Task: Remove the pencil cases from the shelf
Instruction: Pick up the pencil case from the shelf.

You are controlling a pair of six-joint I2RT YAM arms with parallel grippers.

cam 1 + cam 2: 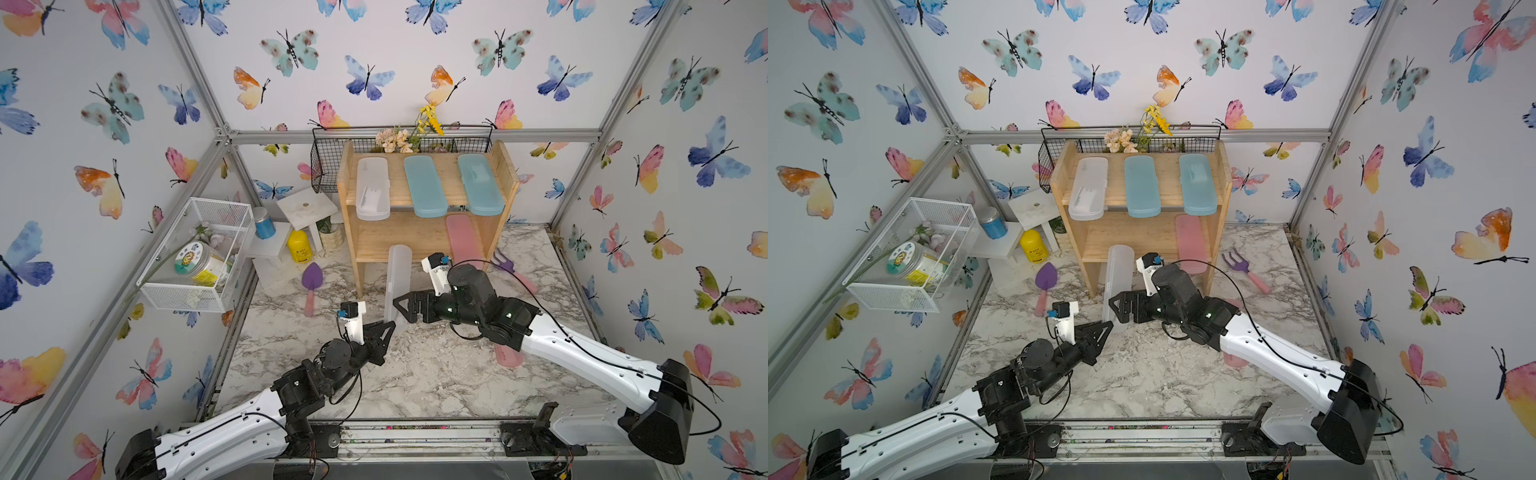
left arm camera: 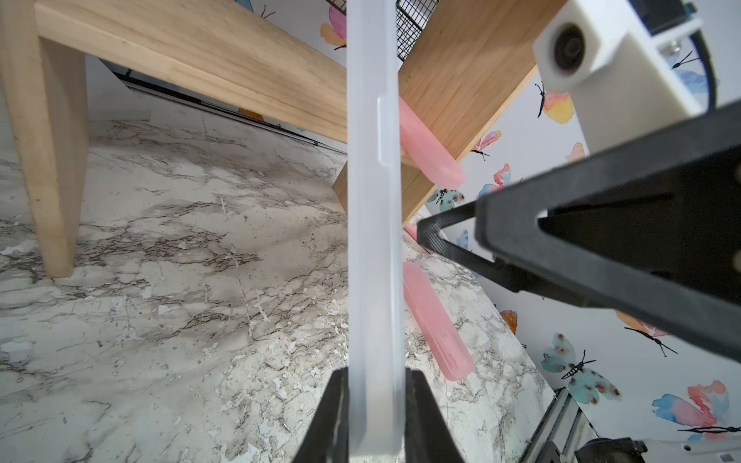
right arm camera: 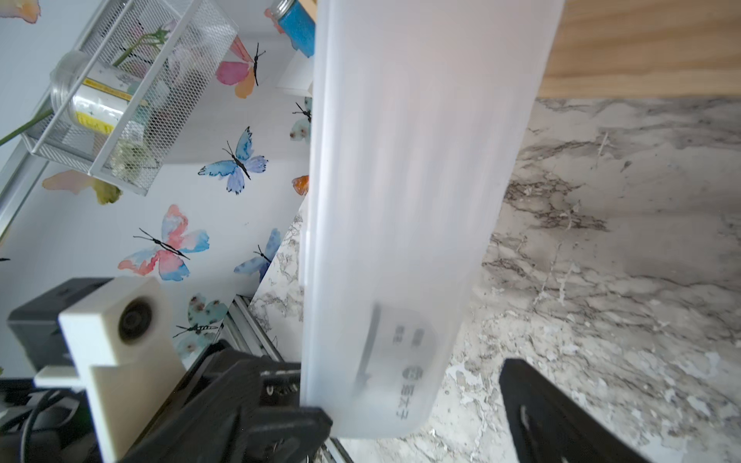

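Left end effector: clenched on clear case, near end. Right end effector: released, jaws straddling same case; shelf beyond.

Three pencil cases are being borne on the shelf's upper tier, a fourth case below, a fifth case before it.

This is a robot test booth, made up like a little garden corner. Metal bars hold walls of butterfly paper. The marble-look table has a wood shelf at 12 o'clock, and two robot arms sit on a metal rail at 6 o'clock.
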